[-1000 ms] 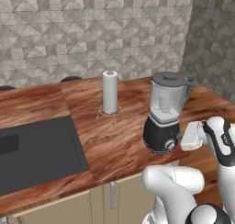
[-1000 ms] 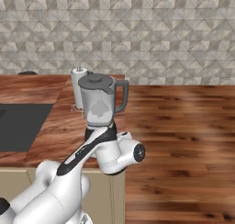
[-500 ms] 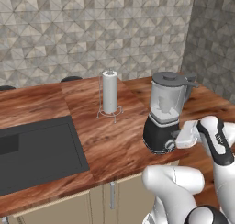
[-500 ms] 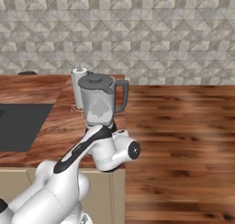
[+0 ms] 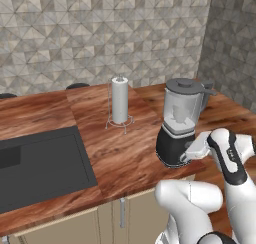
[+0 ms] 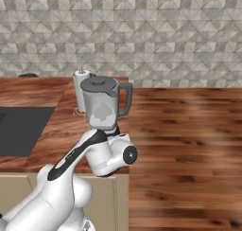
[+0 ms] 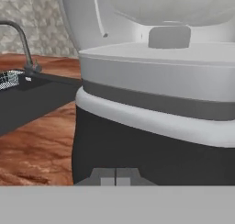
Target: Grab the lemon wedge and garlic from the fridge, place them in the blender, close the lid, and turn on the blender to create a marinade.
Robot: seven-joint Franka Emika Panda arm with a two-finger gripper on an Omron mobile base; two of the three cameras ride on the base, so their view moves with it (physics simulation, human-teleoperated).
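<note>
Looking at the blender [image 5: 178, 130]: it sits on the wooden counter [image 5: 115, 153] near the front edge, just right of the paper-towel roll [image 5: 119, 100], black base down, clear jar up, and the lid [image 5: 183, 84] is already seated on the jar. So the lid step reads as done; my guess is we're at the last step, switching it on. The gripper [image 7: 115, 176] is right up against the black base, low on the front, fingers clenched together with nothing between them, which fits pressing or nudging the knob rather than grasping. From the left base view the hand [image 5: 196, 149] meets the base at its lower right side. Can't confirm contact with the knob: the hand covers it in the right base view, it shows only partly in the left one, and the hand view is too close to show it. Lemon wedge and garlic: something pale sits at the bottom of the jar [image 6: 102, 111], but the tint makes it impossible to tell whether that's the food or just the blade housing. Fridge isn't part of what I can check from here. Sink [image 5: 35, 163] sits well apart to the left. Whether the blender is running can't be told either.
</note>
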